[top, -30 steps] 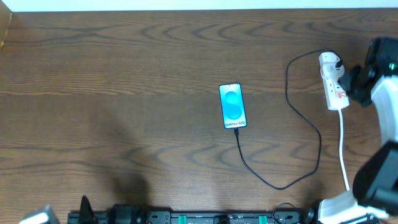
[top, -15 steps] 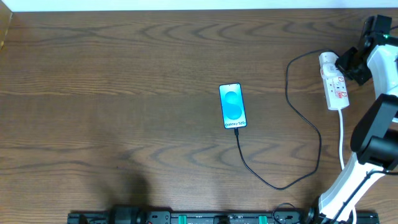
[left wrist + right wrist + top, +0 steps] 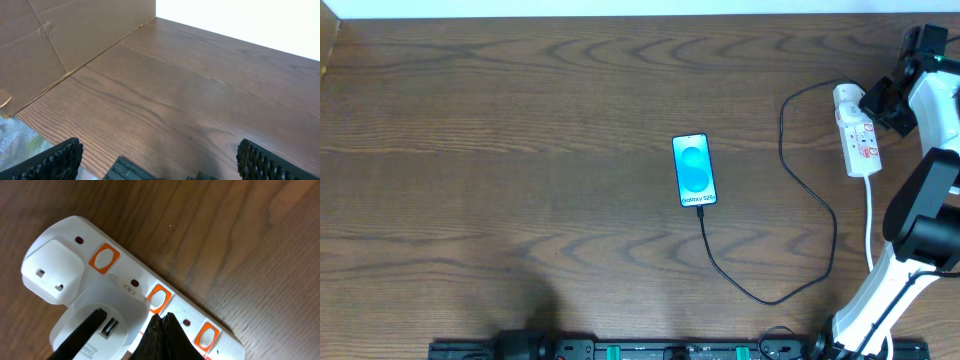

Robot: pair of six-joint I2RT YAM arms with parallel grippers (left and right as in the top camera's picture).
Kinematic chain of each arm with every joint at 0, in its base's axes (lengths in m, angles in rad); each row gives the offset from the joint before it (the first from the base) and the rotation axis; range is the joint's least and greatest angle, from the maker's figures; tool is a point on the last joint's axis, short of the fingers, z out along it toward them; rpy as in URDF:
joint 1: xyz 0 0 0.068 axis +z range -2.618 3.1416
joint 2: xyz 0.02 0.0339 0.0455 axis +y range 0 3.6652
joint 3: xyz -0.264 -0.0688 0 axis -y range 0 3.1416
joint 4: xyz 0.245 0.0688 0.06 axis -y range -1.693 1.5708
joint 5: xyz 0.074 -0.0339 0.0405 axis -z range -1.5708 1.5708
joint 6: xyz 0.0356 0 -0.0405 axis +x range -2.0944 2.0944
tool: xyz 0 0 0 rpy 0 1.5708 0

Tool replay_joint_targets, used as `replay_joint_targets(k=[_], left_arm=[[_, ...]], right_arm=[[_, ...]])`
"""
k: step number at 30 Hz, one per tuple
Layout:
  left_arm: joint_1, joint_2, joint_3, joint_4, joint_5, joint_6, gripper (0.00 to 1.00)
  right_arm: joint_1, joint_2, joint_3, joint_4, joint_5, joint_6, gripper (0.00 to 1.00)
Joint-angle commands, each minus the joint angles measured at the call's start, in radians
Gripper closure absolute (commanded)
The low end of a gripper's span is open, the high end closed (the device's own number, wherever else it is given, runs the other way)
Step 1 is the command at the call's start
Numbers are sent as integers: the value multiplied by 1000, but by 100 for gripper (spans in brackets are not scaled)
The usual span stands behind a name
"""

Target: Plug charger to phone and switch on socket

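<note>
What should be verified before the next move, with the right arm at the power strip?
1. Charger connector in phone: ok, the cable meets its bottom edge.
2. Plug head on the socket: ok, it sits at the strip's end.
3. Right gripper at the switches: ok, a dark tip sits beside the middle orange switch.
4. Switch on: cannot tell.
5. Right gripper open or shut: shut.
6. Left gripper away from the work: ok, open over bare table.
</note>
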Motion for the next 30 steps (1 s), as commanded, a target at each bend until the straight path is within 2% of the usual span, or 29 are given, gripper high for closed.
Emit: replay_joint_targets(k=[1,10,19,30], left_arm=[[4,-32,-1,-78,-10,-5,2],[4,-108,-1,-78,-10,-5,2],[4,-112,-1,-78,-10,-5,2],[4,-112,-1,-78,-10,-5,2]], right_arm=[[-4,37,21,3,19,-62,99],[-3,48,21,36,-11,-90,99],[4,61,-8,57,-53,-90,99],[90,87,-78,85,-147,-108,99]])
